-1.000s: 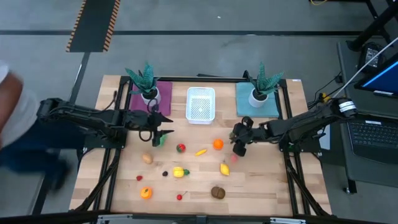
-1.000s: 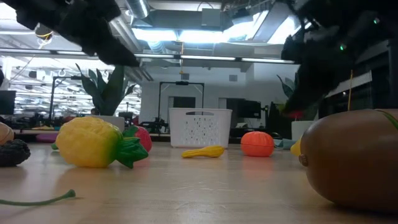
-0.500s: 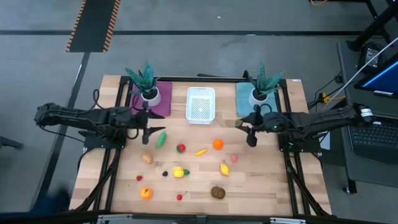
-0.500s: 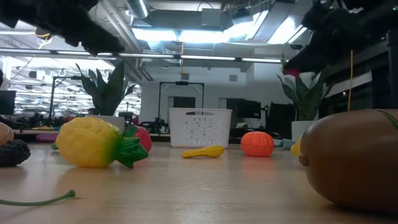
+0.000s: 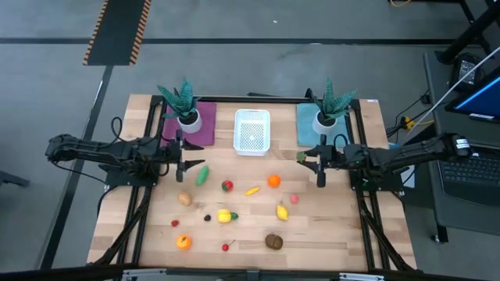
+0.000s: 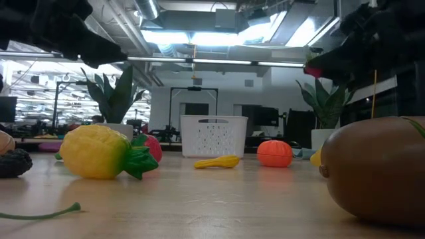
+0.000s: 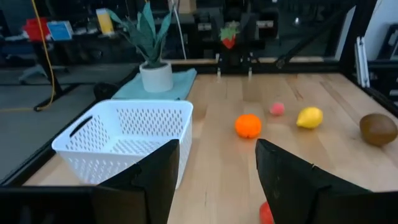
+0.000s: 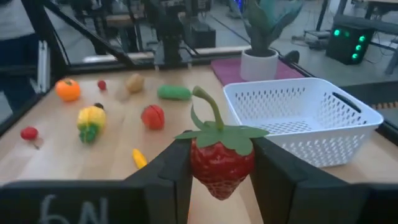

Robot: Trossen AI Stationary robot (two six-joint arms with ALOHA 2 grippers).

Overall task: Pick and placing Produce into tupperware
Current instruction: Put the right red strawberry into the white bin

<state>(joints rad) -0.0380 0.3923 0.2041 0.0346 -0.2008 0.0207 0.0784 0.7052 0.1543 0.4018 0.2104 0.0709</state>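
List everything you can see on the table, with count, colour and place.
tupperware: one, white, between the mats
mats: two, purple, teal, under the plants
plants: two, teal, white pots
cucumber: one, green, beside left gripper
oranges: two, orange, mid-table and front left
lemon: one, yellow, mid-table
kiwi: one, brown, front
other produce: several small pieces, mid-table
strawberry: one, red, held
left gripper: open, empty
right gripper: shut on strawberry, near teal mat

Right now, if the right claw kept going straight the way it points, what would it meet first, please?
Probably nothing close: the right claw, shut on the strawberry, points across open tabletop beside the white tub, toward the left claw far opposite. Depth is uncertain.
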